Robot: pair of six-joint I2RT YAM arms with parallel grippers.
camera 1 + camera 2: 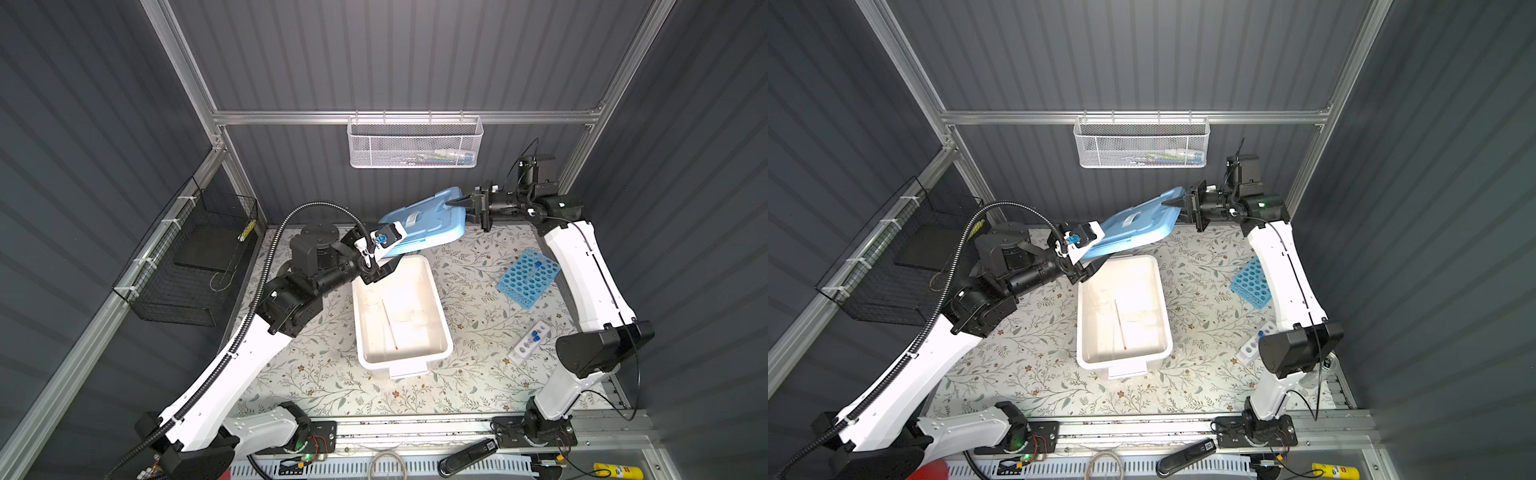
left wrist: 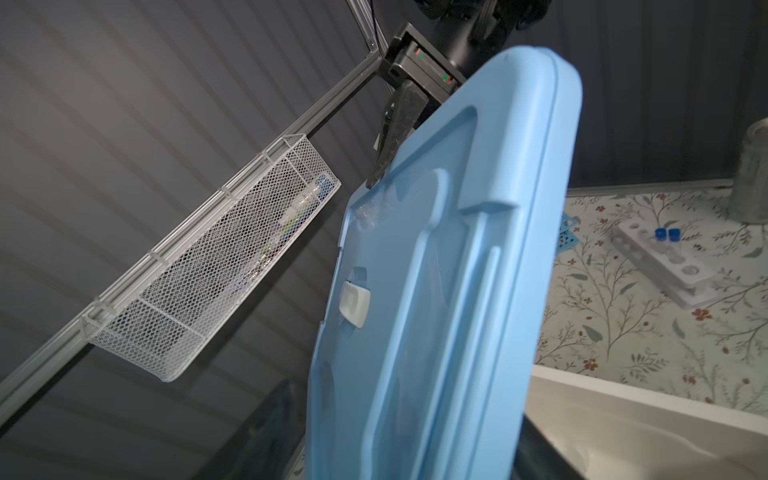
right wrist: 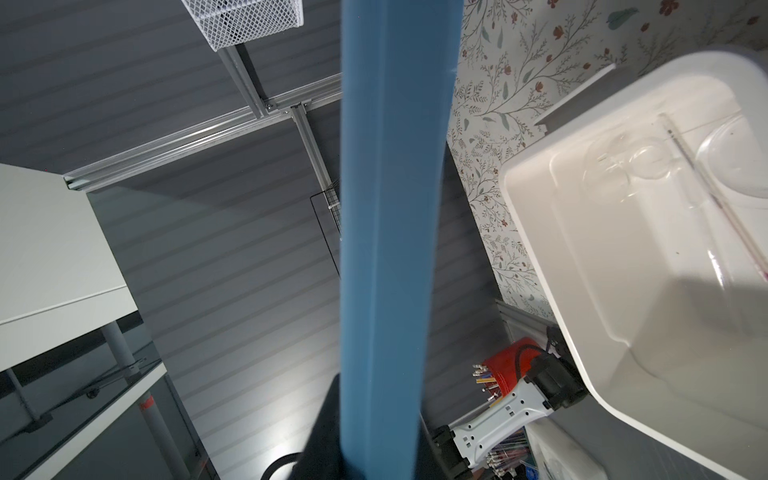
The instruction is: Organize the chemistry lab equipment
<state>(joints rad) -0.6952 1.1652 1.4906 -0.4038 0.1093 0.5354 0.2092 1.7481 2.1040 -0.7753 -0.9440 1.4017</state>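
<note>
Right tool (image 1: pixel 451 204) clamps blue lid (image 1: pixel 432 220); left tool (image 1: pixel 380 268) opening unclear. Glass rod (image 1: pixel 390 326) in white tub (image 1: pixel 405 365) below left tool: likely brittle, slick; pinch mid-length.

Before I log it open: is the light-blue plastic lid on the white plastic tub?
No, the light-blue plastic lid is tilted in the air, off the white plastic tub.

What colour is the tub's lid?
Light blue; the lid shows best in the left wrist view.
</note>
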